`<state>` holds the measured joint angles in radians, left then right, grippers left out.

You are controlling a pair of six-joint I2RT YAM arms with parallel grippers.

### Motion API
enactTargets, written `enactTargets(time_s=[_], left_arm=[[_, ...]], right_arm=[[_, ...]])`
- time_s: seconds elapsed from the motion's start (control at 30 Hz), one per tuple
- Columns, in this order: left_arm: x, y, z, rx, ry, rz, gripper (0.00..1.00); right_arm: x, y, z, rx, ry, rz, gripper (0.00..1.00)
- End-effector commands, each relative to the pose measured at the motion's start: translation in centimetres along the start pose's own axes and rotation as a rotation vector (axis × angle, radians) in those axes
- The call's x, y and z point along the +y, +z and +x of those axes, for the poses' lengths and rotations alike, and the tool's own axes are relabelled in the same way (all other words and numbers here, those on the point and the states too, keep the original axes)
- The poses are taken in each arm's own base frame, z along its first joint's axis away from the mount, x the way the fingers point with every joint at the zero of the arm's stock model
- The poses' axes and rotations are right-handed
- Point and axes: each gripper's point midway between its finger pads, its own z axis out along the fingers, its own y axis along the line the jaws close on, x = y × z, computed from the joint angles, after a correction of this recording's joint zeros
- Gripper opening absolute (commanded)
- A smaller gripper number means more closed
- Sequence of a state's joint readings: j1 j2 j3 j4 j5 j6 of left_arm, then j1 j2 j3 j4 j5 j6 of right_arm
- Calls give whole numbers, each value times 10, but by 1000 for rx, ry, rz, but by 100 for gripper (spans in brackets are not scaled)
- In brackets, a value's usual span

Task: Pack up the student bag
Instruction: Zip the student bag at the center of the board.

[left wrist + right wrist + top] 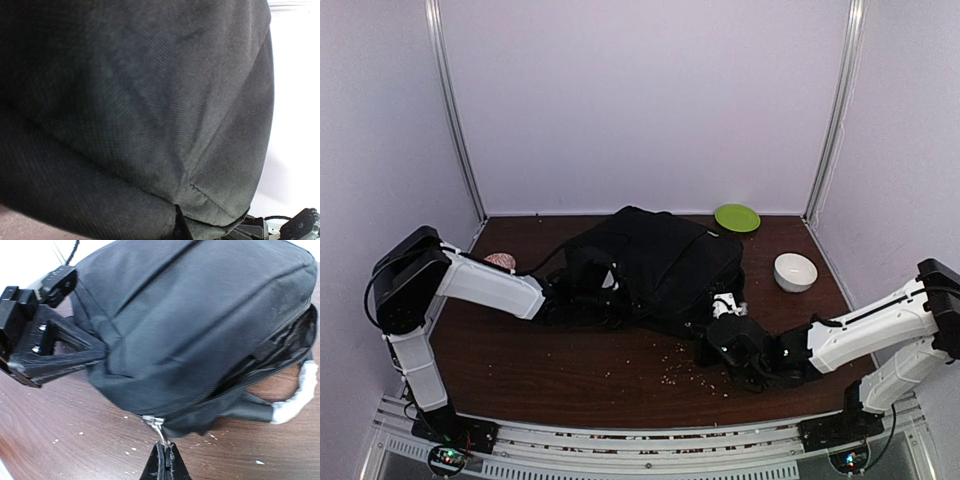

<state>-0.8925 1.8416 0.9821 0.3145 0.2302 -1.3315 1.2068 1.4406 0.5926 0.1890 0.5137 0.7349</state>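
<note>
The student bag [655, 265] is lying on the brown table [570, 370], back-middle, with its zip partly undone. My right gripper [164, 457] is pinched tight on the zip pull [158, 426] at the bag's near edge. My left gripper [102, 351] is clamped onto the fabric on the other side.

I saw a green plate [737, 217] at the brown table's [570, 375] far edge, a white bowl [795, 271] nearer on the right, a pinkish thing [500, 261] at far left, and pale crumbs [690, 368] scattered toward the front.
</note>
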Motion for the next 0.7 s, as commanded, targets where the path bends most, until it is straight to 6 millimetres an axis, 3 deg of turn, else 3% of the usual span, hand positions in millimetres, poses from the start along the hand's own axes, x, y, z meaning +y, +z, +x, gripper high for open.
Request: enactTargets(time_s=[0.0, 0.27, 0.4, 0.5, 0.67], left_arm=[[8, -16, -10, -43, 33, -35, 0], [13, -31, -8, -41, 90, -70, 0], [18, -37, -8, -40, 111, -89, 0], [16, -37, -6, -33, 109, -75, 0], [10, -37, -6, -29, 104, -54, 0]], right_arm=[[-23, -4, 8, 1, -29, 87, 0], [-10, 4, 11, 10, 2, 52, 0], [20, -4, 6, -6, 27, -136, 1], [42, -7, 8, 3, 26, -228, 15], [58, -2, 17, 23, 23, -262, 37]])
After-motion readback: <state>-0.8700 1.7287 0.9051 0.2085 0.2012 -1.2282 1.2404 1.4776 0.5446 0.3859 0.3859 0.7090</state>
